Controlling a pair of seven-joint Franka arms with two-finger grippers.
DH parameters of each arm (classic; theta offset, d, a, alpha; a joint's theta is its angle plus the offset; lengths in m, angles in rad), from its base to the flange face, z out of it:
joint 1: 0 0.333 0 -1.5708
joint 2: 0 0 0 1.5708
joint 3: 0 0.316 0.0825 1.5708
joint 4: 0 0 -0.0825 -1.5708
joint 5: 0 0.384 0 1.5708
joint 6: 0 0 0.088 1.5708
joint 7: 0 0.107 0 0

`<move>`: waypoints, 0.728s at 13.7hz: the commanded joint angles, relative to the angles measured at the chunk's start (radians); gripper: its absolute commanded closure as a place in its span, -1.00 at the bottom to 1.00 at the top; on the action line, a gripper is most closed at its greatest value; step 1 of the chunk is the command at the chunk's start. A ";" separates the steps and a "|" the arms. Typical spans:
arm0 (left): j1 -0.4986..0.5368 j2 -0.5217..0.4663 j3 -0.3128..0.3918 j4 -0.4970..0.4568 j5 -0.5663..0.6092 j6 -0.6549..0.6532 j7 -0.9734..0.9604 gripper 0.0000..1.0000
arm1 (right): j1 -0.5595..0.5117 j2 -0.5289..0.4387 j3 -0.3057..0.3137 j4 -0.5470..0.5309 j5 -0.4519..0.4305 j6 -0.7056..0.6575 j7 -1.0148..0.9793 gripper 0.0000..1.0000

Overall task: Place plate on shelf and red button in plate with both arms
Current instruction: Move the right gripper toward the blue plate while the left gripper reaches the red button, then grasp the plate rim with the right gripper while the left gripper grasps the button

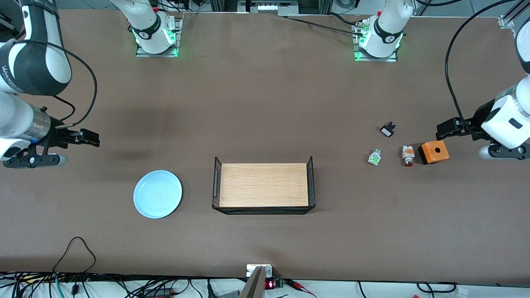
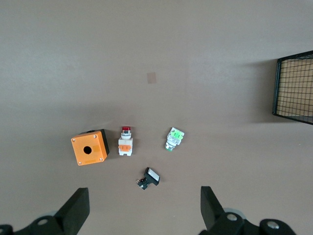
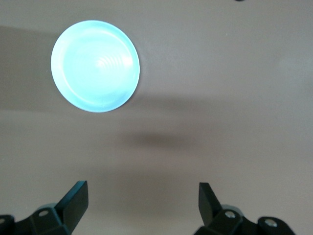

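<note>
The plate, round, shallow and pale blue with faint rings, is seen flat on the worktop toward the right arm's end, untouched. The wooden tray at the middle is bare, so nothing is judged placed yet. The red button, white-bodied with an orange block and dark red cap, is found on its side just beside the orange box. The right gripper and left gripper are held aloft, jaws spread, nothing pinched.
</note>
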 commanded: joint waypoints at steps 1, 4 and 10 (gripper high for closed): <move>0.026 0.029 -0.001 0.001 -0.005 0.017 0.061 -1.00 | -0.002 0.060 0.003 0.023 0.009 0.060 0.003 -1.00; 0.047 0.053 0.001 -0.050 -0.006 0.097 0.114 -1.00 | 0.002 0.121 0.005 0.023 0.012 0.155 0.003 -1.00; 0.047 0.049 0.001 -0.247 -0.005 0.270 0.115 -1.00 | 0.006 0.268 0.008 0.024 0.013 0.392 0.003 -1.00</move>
